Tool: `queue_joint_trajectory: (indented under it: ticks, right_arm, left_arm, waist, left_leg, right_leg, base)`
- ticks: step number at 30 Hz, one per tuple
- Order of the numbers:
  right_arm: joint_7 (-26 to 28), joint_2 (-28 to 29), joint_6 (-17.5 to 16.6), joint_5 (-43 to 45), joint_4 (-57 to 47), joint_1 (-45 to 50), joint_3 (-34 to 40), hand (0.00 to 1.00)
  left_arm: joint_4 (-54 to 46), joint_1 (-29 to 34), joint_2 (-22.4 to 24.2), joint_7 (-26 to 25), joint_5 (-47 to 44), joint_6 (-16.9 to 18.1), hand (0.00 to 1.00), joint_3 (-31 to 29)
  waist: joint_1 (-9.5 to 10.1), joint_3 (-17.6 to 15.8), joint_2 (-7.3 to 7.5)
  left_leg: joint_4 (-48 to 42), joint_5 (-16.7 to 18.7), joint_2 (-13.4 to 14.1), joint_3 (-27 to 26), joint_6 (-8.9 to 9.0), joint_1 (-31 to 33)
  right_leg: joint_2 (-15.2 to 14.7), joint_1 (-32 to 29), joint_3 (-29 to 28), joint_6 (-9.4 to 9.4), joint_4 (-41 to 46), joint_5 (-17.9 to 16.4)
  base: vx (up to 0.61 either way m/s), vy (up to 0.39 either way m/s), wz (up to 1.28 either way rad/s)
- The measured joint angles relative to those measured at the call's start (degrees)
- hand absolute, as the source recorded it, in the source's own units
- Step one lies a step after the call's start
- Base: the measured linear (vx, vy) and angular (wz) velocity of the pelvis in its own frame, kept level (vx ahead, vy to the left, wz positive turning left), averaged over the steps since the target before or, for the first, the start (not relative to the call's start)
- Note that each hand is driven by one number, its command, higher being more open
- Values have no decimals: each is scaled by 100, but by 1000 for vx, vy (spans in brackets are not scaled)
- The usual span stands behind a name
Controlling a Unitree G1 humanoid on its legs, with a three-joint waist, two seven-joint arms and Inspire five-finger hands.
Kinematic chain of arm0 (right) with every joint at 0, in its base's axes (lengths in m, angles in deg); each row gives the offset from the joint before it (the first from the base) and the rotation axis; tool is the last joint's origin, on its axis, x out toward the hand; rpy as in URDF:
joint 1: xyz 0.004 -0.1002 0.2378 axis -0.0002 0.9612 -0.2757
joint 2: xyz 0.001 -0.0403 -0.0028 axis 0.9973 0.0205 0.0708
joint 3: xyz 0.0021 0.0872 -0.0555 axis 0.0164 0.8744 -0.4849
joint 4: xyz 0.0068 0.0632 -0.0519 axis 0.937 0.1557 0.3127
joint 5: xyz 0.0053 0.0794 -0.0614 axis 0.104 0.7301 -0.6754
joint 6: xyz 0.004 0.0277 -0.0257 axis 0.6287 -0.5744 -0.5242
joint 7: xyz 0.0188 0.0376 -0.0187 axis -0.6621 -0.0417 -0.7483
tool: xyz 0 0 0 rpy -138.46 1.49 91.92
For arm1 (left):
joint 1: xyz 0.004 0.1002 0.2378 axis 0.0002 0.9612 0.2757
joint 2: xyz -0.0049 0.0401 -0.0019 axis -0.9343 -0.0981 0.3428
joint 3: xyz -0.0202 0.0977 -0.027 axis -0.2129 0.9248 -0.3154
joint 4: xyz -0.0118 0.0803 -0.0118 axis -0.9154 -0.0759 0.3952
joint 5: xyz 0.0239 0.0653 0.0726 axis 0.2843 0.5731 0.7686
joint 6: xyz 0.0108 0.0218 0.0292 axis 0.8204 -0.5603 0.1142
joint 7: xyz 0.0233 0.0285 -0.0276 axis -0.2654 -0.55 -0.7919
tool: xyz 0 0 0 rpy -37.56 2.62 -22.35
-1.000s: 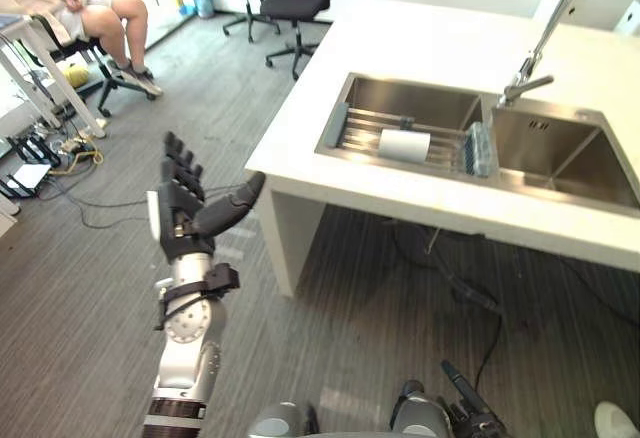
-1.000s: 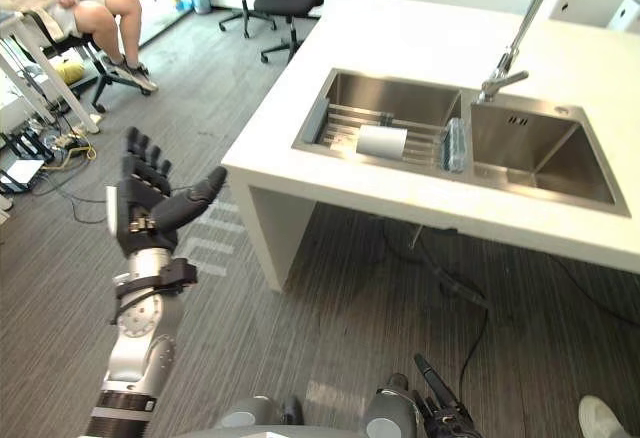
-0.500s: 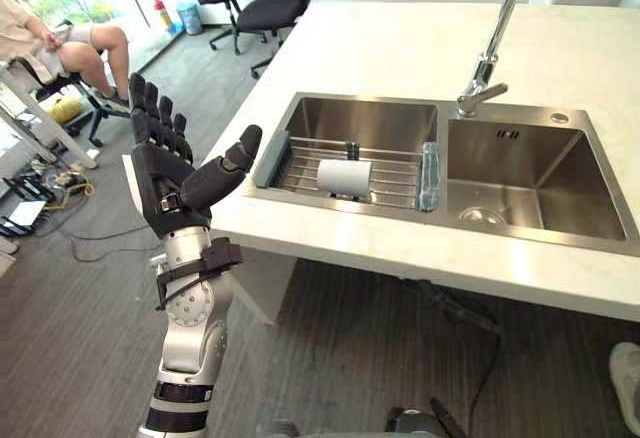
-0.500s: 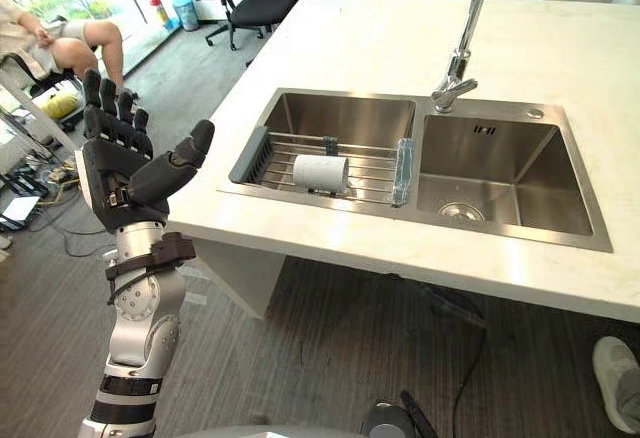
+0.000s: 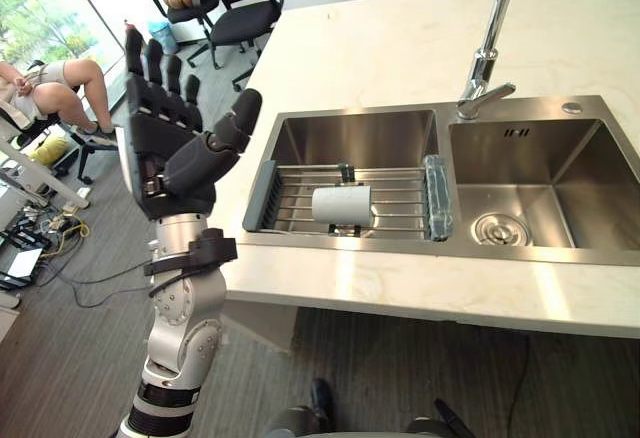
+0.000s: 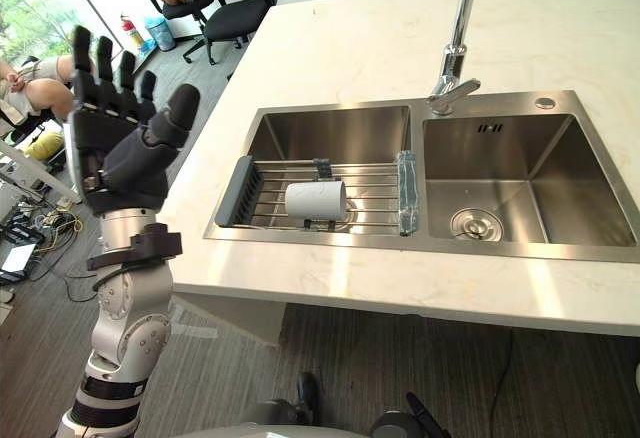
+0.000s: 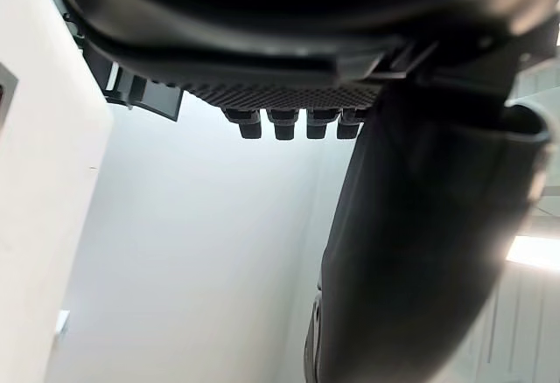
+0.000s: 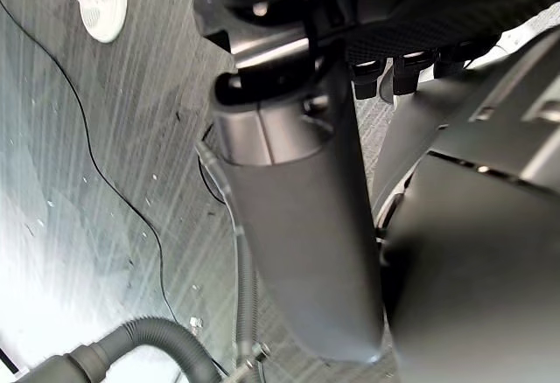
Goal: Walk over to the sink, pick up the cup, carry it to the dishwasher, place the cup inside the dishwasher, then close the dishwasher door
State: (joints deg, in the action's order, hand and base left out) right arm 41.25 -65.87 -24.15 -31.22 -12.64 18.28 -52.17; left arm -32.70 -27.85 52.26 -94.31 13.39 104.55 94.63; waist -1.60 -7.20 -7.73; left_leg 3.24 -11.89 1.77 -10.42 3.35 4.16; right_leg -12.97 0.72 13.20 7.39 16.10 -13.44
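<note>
Left robot hand [image 5: 170, 148] stood raised by the bench's [image 5: 400, 48] left corner, fingers straight and spread, holding nothing. Cup [image 5: 341, 205] lay to its right and lower, on its side on the rack [image 5: 290, 203] in the sink's [image 5: 330, 133] left basin, long axis parallel to the front edge. Right robot hand [image 8: 297, 226] hung low over the floor, fingers relaxed, likely farther off. Basin walls hemmed the sides; approach from above looked free.

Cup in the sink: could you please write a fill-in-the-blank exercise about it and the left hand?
1. The cup lies on its ____ on the wire rack.
2. The rack spans the ____ basin of the sink.
3. The left hand, raised beside the counter, is ____ and holds nothing.
Missing words: side; left; open.
</note>
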Motion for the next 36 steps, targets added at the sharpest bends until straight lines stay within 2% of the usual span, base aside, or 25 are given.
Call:
queue_joint_trajectory:
  ticks: [1,6,8,12,16,20,24,29,36]
  right_arm:
    - [8,58,-24,-9,5,1,130,100]
    - [-66,122,-49,-73,54,2,287,100]
    - [-28,83,-60,-109,125,2,284,100]
    - [28,62,-39,-109,158,12,286,100]
    - [40,26,19,-105,216,21,258,100]
    - [66,-44,23,-2,261,46,30,100]
    - [71,-99,23,37,334,48,-142,100]
    - [156,-152,7,846,398,124,-334,100]
    - [354,-62,12,852,443,230,-176,100]
  left_arm:
    - [145,1,3,2,14,-73,100,74]
    - [642,19,1,143,84,-236,100,99]
    - [641,46,-1,335,147,-366,100,66]
    - [645,167,-7,594,169,-668,100,7]
    - [904,193,-48,754,1187,-1024,100,11]
    - [1132,193,-248,985,2189,-1158,100,154]
    - [1128,185,-556,1103,3341,-1182,100,418]
    - [1155,175,-958,1149,4522,-1222,100,630]
    - [1314,-2,-1398,1237,5099,-1109,100,941]
  waist:
    - [-39,13,-17]
    - [-84,63,-92]
    - [-76,87,-126]
    - [-60,94,-108]
    - [-66,100,-83]
    - [-79,114,-50]
    - [-98,137,-3]
    - [-110,146,12]
    - [-132,166,108]
  left_leg:
    - [170,-144,0,53,45,-43]
    - [171,-135,217,231,52,-34]
    - [171,34,353,328,69,-32]
    - [173,117,359,341,83,-27]
    - [173,148,325,346,51,-28]
    - [173,155,313,346,43,-41]
    - [175,162,318,345,43,-80]
    - [178,166,350,344,49,-86]
    - [204,173,365,343,51,-92]
  right_leg:
    - [14,-4,38,-12,-33,5]
    - [280,119,88,-86,-364,198]
    - [424,205,141,-102,-561,290]
    - [489,332,161,-95,-847,435]
    - [489,468,202,-45,-1123,566]
    - [497,556,230,-40,-1257,601]
    - [517,647,257,-48,-1326,610]
    - [549,662,261,-67,-1348,623]
    - [547,689,258,-57,-1442,682]
  base:
    - [-15,-64,9]
    - [-27,-58,-3]
    - [-32,-12,3]
    - [0,0,0]
    - [8,1,0]
    - [40,-11,1]
    - [20,-12,1]
    - [-7,-1,0]
    - [-29,1,0]
